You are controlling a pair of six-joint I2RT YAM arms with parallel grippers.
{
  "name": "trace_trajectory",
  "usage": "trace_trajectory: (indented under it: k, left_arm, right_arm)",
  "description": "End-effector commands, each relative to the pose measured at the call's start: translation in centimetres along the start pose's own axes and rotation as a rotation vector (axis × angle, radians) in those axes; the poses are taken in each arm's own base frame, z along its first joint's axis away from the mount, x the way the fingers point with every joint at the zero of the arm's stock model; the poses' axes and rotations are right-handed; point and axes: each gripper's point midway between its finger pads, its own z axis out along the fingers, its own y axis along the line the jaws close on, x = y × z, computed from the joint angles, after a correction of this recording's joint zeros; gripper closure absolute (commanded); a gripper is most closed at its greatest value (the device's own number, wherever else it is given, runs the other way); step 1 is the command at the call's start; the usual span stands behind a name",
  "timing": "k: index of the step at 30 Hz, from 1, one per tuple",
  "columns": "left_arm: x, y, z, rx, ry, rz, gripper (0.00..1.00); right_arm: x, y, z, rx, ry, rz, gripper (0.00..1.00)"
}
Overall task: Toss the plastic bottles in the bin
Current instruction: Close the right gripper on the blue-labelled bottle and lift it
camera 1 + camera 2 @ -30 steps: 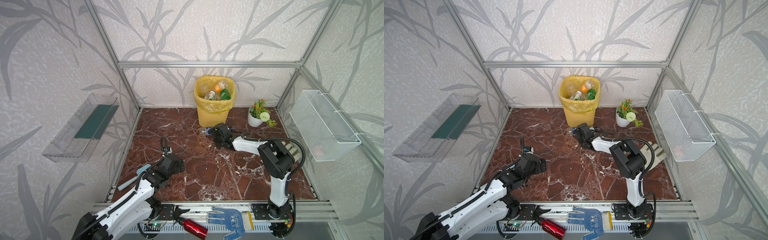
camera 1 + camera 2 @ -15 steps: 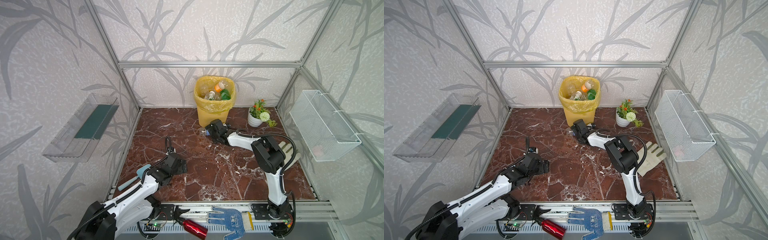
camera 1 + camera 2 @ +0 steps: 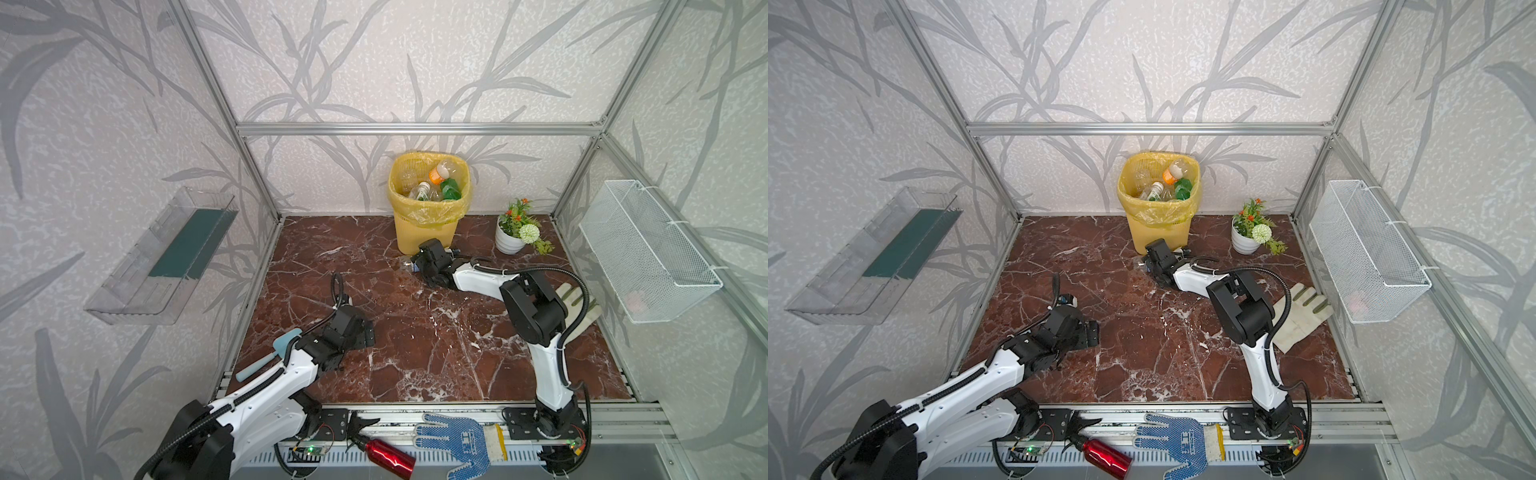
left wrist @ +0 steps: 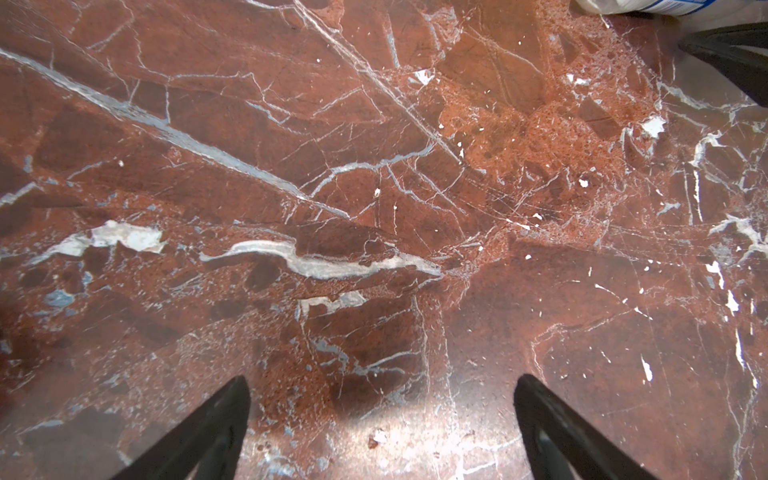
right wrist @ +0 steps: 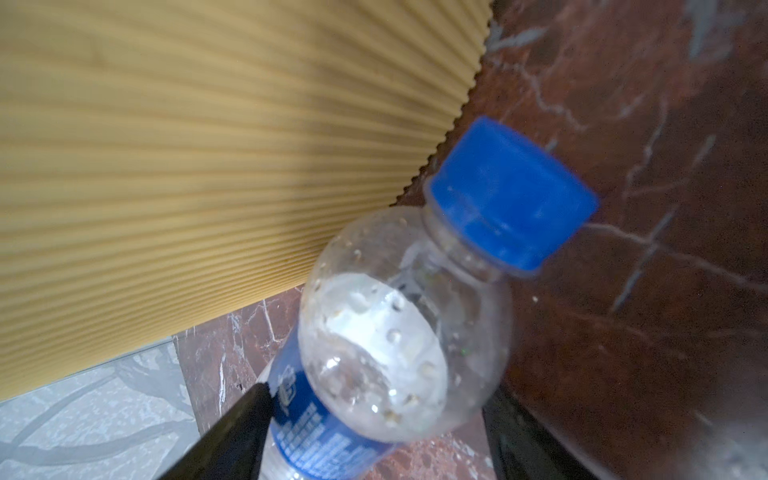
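A clear plastic bottle point(image 5: 395, 332) with a blue cap and blue label lies on the marble floor at the foot of the bin point(image 3: 428, 224). My right gripper point(image 5: 376, 390) is shut on it, one finger on each side of its body. In both top views that gripper point(image 3: 417, 262) point(image 3: 1148, 264) sits low in front of the yellow bin point(image 3: 1158, 232), with only a bit of the bottle point(image 3: 405, 262) showing. Several plastic bottles point(image 3: 436, 183) fill the bin. My left gripper point(image 4: 380, 378) point(image 3: 368, 334) hangs open over bare floor at the front left.
A white pot of flowers point(image 3: 509, 243) stands right of the bin. A beige glove point(image 3: 582, 303) lies by the right arm. A red metal bottle point(image 3: 388, 455) and a blue glove point(image 3: 461, 440) rest on the front rail. A wire basket point(image 3: 648, 253) and a clear tray point(image 3: 162, 257) hang on the side walls.
My right gripper has slid left and back toward the bin's foot, and its jaws have closed in on the bottle. My left arm has crept a little to the right.
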Motion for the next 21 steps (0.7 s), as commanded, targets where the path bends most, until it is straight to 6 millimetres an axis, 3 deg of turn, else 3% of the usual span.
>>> trace_trajectory:
  k: [1,9,15,21]
  left_arm:
    - [-1.3,-0.7,-0.3,0.017,-0.028,-0.007,0.01]
    - [-1.2,-0.8,0.1,0.015,-0.018,-0.005,0.01]
    - [-1.0,-1.2,0.5,0.024,-0.007,-0.006,0.01]
    - [-1.2,-1.3,0.6,0.027,-0.004,-0.002,0.01]
  right_arm:
    - [-0.7,-3.2,0.0,0.112,0.008,-0.036,0.19]
    - [0.1,-5.9,-1.8,0.158,0.05,-0.081,0.2]
    - [-0.7,-8.5,-4.0,0.204,0.04,-0.144,0.29]
    - [-1.1,-9.4,-3.1,0.212,0.097,-0.144,0.29]
